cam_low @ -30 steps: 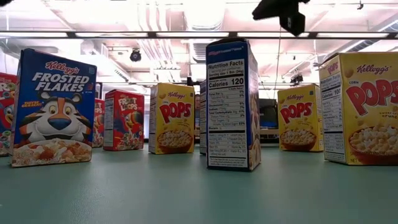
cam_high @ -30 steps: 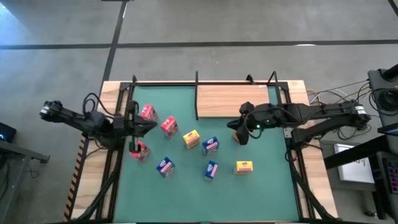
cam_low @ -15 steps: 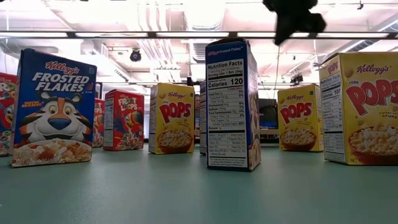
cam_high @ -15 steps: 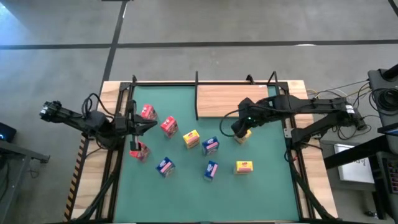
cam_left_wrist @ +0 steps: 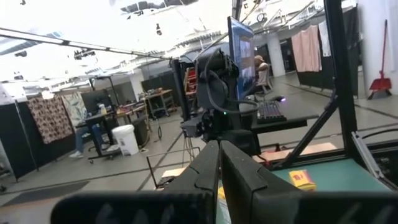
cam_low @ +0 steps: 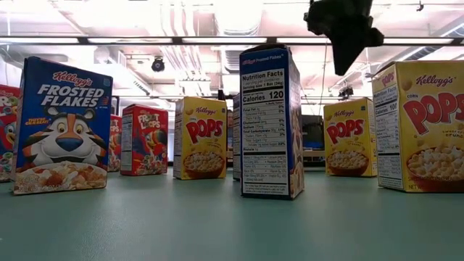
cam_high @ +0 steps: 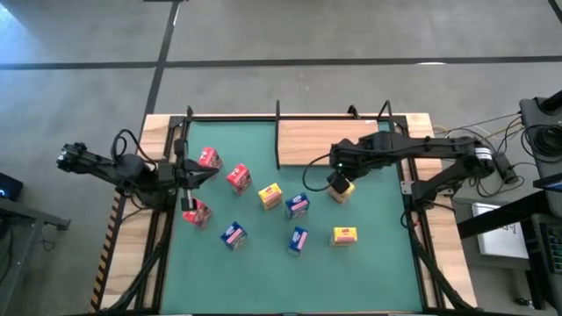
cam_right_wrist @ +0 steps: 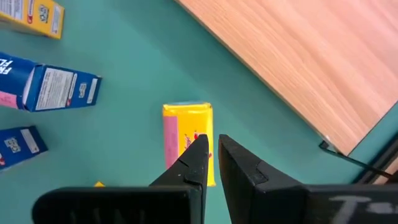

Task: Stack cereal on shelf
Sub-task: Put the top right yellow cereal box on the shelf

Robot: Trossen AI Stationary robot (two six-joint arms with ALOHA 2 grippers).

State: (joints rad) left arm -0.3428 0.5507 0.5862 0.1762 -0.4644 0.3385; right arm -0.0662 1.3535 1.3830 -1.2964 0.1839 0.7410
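Observation:
Nine small cereal boxes stand on the green mat: red ones (cam_high: 209,158) (cam_high: 238,178) (cam_high: 197,212), yellow ones (cam_high: 270,195) (cam_high: 344,234), blue ones (cam_high: 297,204) (cam_high: 233,235) (cam_high: 298,240). The shelf (cam_high: 329,140), a light-wood board with black posts, lies at the far right with nothing on it. My right gripper (cam_high: 336,183) (cam_right_wrist: 208,146) is shut, points steeply down and hangs above a yellow box (cam_right_wrist: 186,134) standing upright near the shelf's front edge, without touching it. My left gripper (cam_high: 209,174) (cam_left_wrist: 219,152) is shut and held level above the red boxes at the left.
The low view shows the boxes upright in a row, a blue one (cam_low: 270,122) nearest the middle, with my right gripper (cam_low: 348,43) high above them. Black frame posts (cam_high: 277,110) stand at the shelf's corners. Open mat lies along the near edge.
My right gripper has tipped from nearly level to pointing steeply down and has sunk a little, staying shut over the yellow box beside the shelf. The boxes have not moved.

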